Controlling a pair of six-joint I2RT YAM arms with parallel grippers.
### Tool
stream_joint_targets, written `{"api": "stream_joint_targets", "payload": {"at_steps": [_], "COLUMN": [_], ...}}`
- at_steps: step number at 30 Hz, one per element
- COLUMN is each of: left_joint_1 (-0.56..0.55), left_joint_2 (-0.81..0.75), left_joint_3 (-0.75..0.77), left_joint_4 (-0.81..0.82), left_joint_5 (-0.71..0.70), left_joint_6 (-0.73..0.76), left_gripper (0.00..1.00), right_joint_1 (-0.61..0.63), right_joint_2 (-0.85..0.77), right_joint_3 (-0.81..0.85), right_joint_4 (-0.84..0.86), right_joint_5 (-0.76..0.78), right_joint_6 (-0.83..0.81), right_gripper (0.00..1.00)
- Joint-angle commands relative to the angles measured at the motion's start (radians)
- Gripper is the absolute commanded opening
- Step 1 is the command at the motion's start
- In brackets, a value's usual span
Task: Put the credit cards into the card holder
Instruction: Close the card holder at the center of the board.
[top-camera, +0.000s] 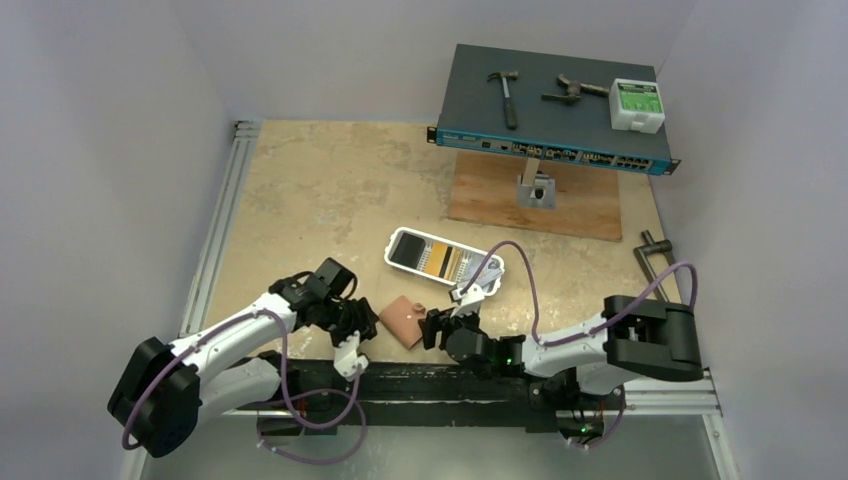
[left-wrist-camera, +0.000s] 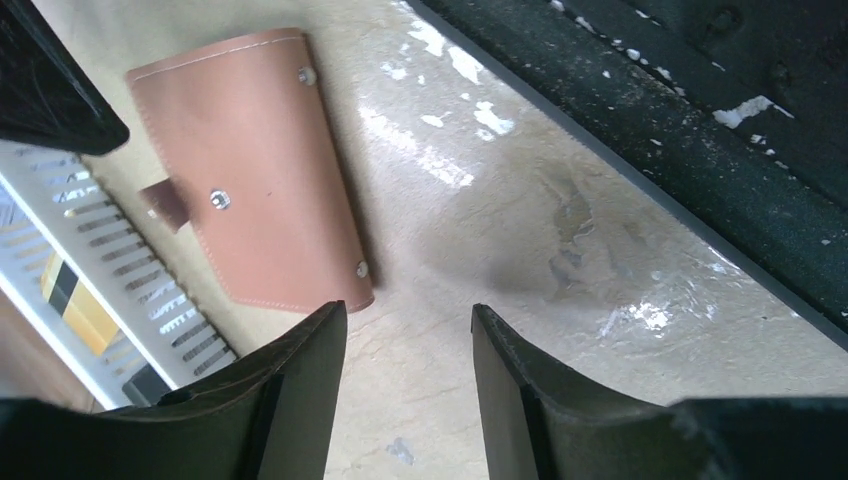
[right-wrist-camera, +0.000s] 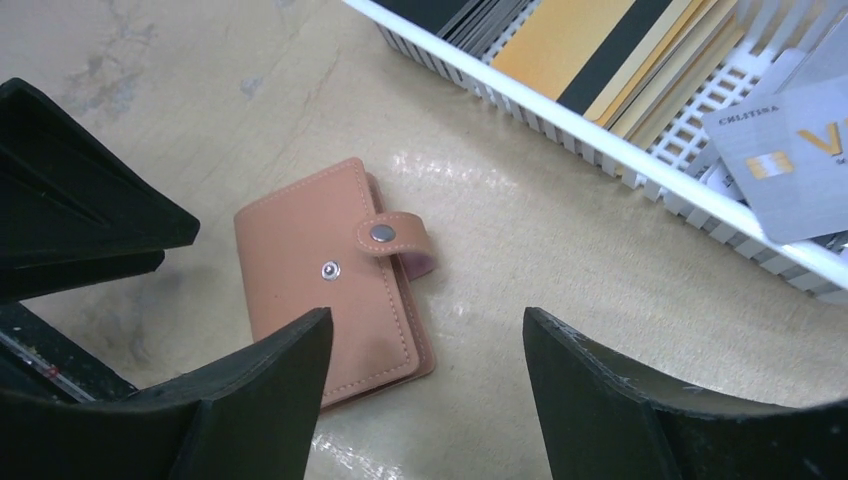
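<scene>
The small reddish-brown leather card holder (top-camera: 403, 320) lies flat on the beige desk (top-camera: 330, 190), between the two claws, and nothing covers it. The left claw (left-wrist-camera: 408, 320) is released and empty, just left of it. The right claw (right-wrist-camera: 428, 330) is also spread and empty, just right of it. Just behind, the white slotted plastic tray (top-camera: 393, 240) holds the black, orange-yellow and silver-grey credit cards (top-camera: 440, 262). Far right is a blue-grey metal box (top-camera: 550, 100) carrying a hammer (top-camera: 508, 95).

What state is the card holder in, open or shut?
Folded shut but unfastened: the card holder lies flat with covers together, and its tab sits beside the stud, not on it.
</scene>
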Motion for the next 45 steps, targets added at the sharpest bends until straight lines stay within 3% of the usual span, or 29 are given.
{"api": "stream_joint_targets", "payload": {"at_steps": [1,3,6,15,19,23,27,32,35,40,45], "left_joint_1": [-0.020,-0.036,-0.039,-0.049,-0.056,-0.070,-0.096,-0.154,-0.191,-0.202,-0.200], "left_joint_2": [-0.051,-0.028,0.035,0.079,0.075,0.058,0.081,0.177,0.210,0.111,0.098], "left_joint_3": [0.067,0.128,0.247,0.428,0.462,0.432,0.403,0.476,0.496,0.301,0.190], "left_joint_4": [-0.040,-0.044,-0.072,-0.186,-0.164,-0.151,-0.105,-0.111,-0.125,-0.035,0.084], "left_joint_5": [0.019,-0.005,-0.086,-0.189,-0.213,-0.166,-0.221,-0.312,-0.254,-0.138,-0.142], "left_joint_6": [-0.155,-0.289,-0.479,-0.869,-1.003,-1.002,-0.985,-1.037,-1.050,-0.868,-0.816], "left_gripper": [0.53,0.60,0.62,0.65,0.65,0.65,0.65,0.60,0.57,0.51,0.43], "right_joint_1": [-0.016,-0.029,-0.051,-0.065,-0.078,-0.108,-0.128,-0.129,-0.129,-0.129,-0.131], "right_joint_2": [-0.087,-0.110,-0.151,-0.127,-0.052,-0.015,0.011,0.052,0.046,-0.045,-0.107], "right_joint_3": [0.069,0.083,0.091,0.069,0.098,0.100,0.104,0.107,0.105,0.110,0.120], "right_joint_4": [-0.158,-0.180,-0.228,-0.196,-0.189,-0.159,-0.150,-0.150,-0.178,-0.281,-0.338], "right_joint_5": [0.050,0.036,-0.025,-0.215,-0.245,-0.294,-0.338,-0.399,-0.423,-0.396,-0.407], "right_joint_6": [0.017,-0.005,-0.004,0.030,0.014,0.013,0.012,0.049,0.087,0.111,0.121], "right_gripper": [0.68,0.66,0.60,0.17,0.12,0.11,0.09,0.00,0.00,0.00,0.00]}}
